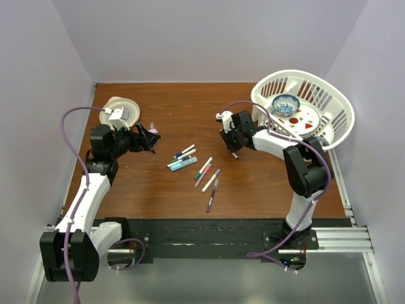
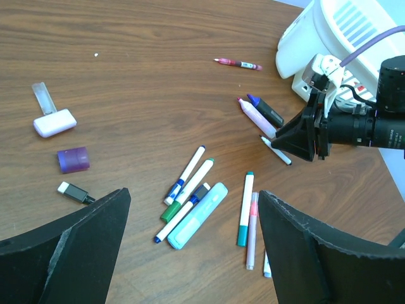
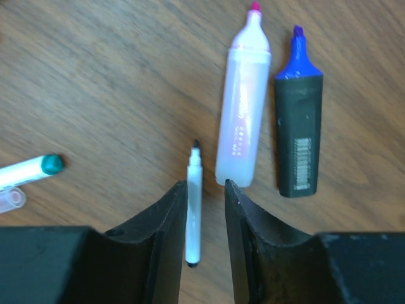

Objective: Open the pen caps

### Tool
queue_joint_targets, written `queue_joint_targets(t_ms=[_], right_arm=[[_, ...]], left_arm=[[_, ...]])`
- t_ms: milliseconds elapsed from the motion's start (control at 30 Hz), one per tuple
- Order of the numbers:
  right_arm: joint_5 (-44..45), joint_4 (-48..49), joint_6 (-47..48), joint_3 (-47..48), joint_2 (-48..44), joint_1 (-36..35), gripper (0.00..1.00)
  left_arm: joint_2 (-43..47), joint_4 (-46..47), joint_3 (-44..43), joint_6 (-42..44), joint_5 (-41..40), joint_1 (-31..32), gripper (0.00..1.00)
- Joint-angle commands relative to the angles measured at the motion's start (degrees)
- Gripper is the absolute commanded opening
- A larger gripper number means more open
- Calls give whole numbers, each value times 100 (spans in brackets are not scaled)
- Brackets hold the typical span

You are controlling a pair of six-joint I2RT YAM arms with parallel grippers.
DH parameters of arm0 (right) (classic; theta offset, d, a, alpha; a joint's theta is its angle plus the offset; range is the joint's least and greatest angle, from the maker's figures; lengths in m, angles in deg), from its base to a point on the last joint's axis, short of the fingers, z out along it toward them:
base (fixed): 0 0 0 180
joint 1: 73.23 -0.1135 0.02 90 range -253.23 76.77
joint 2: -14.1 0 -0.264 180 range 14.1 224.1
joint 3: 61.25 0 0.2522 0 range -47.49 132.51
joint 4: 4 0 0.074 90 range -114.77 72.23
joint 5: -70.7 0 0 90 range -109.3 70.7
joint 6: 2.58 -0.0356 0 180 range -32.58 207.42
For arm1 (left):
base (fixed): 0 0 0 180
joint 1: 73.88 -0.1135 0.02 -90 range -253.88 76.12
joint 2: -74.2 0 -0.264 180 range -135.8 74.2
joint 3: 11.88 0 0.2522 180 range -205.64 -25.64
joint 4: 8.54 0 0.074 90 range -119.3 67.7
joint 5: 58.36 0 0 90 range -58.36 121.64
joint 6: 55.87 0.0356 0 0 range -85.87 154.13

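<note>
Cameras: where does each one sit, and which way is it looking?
Top external: high behind the arms, looking down on the table; both arms show, left hand and right hand.
Left wrist: on the left arm, looking across the pens towards the right arm; its own two black fingers show.
Right wrist: on the right arm, looking straight down; its fingers straddle a slim white pen.
Shared: both wrist views show the pink highlighter and the black highlighter.
</note>
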Motion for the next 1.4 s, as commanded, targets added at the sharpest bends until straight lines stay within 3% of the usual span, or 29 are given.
queue_joint_targets(t_ms=[0,67,333,567,1367], right_arm=[[368,-128,209,148,-307,25,35],[255,-180,331,113,-474,42,37],[-2590,-1481,1545,149,-1089,218,48],[-3770,-1604,1756,-80,-1327,552,52],[-4668,-1824,2327,-283,-1450,974,52]], left_arm=[[36,91,-19,125,184,16,88],[36,100,-28,134,210,7,88],[-43,407,77,20,667,-1,89],[-148,478,104,20,799,7,90],[-218,575,165,-25,984,218,90]])
